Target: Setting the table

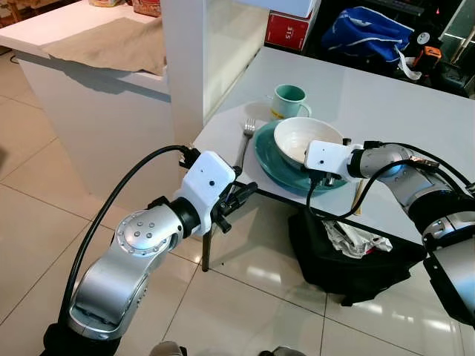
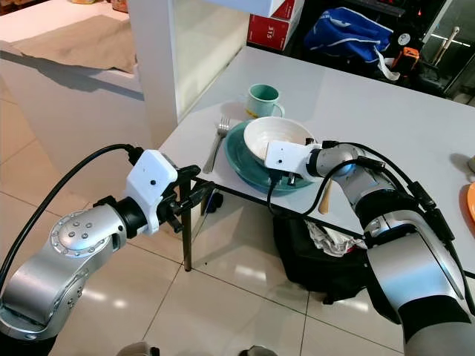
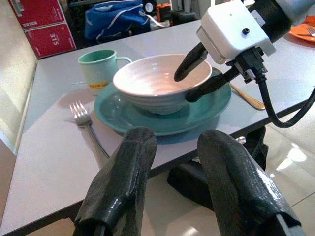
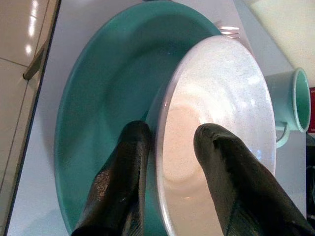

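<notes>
A white bowl (image 1: pixel 295 136) sits on a teal plate (image 1: pixel 269 160) near the corner of the white table (image 1: pixel 393 104). A fork (image 1: pixel 246 141) lies left of the plate, a teal mug (image 1: pixel 288 100) stands behind it, and a gold utensil (image 3: pixel 248 98) lies to its right. My right gripper (image 4: pixel 172 132) is open astride the bowl's near rim, one finger inside and one outside. The left gripper (image 3: pixel 174 142) is open and empty, held in front of and above the table edge, facing the plate.
A black bag (image 1: pixel 349 259) with crumpled paper lies under the table. A white pillar (image 1: pixel 185 59) and a white counter (image 1: pixel 96 96) stand to the left. An orange plate (image 3: pixel 302 30) sits further right on the table. Tiled floor lies below.
</notes>
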`<state>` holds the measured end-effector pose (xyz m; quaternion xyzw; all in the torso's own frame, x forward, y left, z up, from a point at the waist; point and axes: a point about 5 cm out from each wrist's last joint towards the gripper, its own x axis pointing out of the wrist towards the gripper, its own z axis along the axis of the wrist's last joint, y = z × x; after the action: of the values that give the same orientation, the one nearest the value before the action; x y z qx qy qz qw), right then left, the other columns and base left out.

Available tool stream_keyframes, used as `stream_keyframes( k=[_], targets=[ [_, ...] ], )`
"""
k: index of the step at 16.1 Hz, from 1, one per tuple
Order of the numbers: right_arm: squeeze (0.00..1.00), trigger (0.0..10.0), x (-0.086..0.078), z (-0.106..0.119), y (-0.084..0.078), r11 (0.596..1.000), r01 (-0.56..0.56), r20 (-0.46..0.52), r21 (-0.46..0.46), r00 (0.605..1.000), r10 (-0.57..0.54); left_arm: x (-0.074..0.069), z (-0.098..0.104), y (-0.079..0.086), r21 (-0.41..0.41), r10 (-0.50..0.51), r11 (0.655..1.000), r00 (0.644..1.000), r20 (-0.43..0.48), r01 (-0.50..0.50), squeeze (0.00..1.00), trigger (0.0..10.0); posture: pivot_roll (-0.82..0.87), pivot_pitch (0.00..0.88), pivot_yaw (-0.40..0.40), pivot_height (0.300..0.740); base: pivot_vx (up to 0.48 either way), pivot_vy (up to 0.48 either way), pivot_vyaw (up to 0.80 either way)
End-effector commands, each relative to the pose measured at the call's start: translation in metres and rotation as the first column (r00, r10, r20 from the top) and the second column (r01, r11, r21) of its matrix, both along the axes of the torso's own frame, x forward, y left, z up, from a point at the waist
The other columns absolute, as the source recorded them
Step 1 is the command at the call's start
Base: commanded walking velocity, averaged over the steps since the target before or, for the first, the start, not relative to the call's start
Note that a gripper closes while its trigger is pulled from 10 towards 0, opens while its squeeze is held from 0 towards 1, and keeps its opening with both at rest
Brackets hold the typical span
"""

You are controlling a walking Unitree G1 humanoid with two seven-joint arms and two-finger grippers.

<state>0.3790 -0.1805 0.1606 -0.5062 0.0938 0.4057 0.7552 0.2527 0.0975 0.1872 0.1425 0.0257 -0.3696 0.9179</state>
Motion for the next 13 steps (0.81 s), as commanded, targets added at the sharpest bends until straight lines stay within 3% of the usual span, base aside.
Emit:
stream_keyframes(
  k=[1,3,5,6,7,10,11,12,13],
  targets=[
    [1.00,10.0,0.001,0.004,0.001,1.000,-0.023,0.001,-0.013,1.000,0.023,-0.005,0.001,-0.002,-0.009,-0.010,1.000,1.000,-0.006,0.010,0.00,10.0,0.07,0.068,-0.100,0.740,0.000,0.000,0.00],
    [1.00,10.0,-0.001,0.000,0.001,1.000,-0.029,-0.001,-0.010,1.000,0.029,-0.006,-0.001,-0.002,-0.006,-0.008,1.000,1.000,-0.009,0.008,0.00,10.0,0.07,0.068,-0.100,0.740,0.000,0.000,0.00],
    [1.00,10.0,0.000,0.012,0.003,0.997,-0.062,0.081,0.044,0.995,0.058,-0.004,0.001,-0.001,-0.006,0.012,1.000,1.000,0.002,-0.012,0.00,10.0,0.08,0.070,-0.104,0.740,0.000,0.000,0.00],
    [0.61,10.0,-0.001,0.019,0.004,0.991,-0.090,0.100,0.102,0.992,0.079,-0.004,0.002,0.000,-0.007,0.023,1.000,1.000,0.005,-0.023,0.00,10.0,0.08,0.070,-0.106,0.740,0.000,0.000,0.00],
    [0.00,10.0,-0.004,0.029,0.005,0.974,-0.139,0.113,0.180,0.986,0.120,-0.003,0.002,0.002,-0.014,0.047,0.999,0.999,-0.002,-0.047,0.00,10.0,0.07,0.069,-0.102,0.740,0.000,0.000,0.00],
    [0.00,10.0,-0.018,0.057,-0.003,0.912,-0.257,0.180,0.319,0.961,0.207,0.002,0.000,0.008,-0.007,0.120,0.993,0.993,0.008,-0.120,0.00,10.0,0.07,0.062,-0.102,0.740,0.000,0.000,0.00],
    [0.00,10.0,-0.027,0.074,-0.011,0.867,-0.250,0.235,0.432,0.959,0.159,0.005,0.002,0.012,-0.021,0.174,0.985,0.984,0.027,-0.173,0.00,10.0,0.06,0.058,-0.103,0.740,0.000,0.000,0.00],
    [0.00,10.0,-0.033,0.090,-0.020,0.760,-0.165,0.267,0.629,0.963,-0.012,0.008,0.004,0.016,-0.040,0.230,0.973,0.973,0.028,-0.228,0.00,10.0,0.06,0.052,-0.101,0.740,0.000,0.000,0.00],
    [0.00,10.0,-0.043,0.091,-0.028,0.670,-0.102,0.253,0.735,0.958,-0.133,0.010,0.006,0.018,-0.061,0.265,0.963,0.963,0.042,-0.262,0.00,10.0,0.05,0.050,-0.095,0.740,0.000,0.000,0.00]
  ],
)
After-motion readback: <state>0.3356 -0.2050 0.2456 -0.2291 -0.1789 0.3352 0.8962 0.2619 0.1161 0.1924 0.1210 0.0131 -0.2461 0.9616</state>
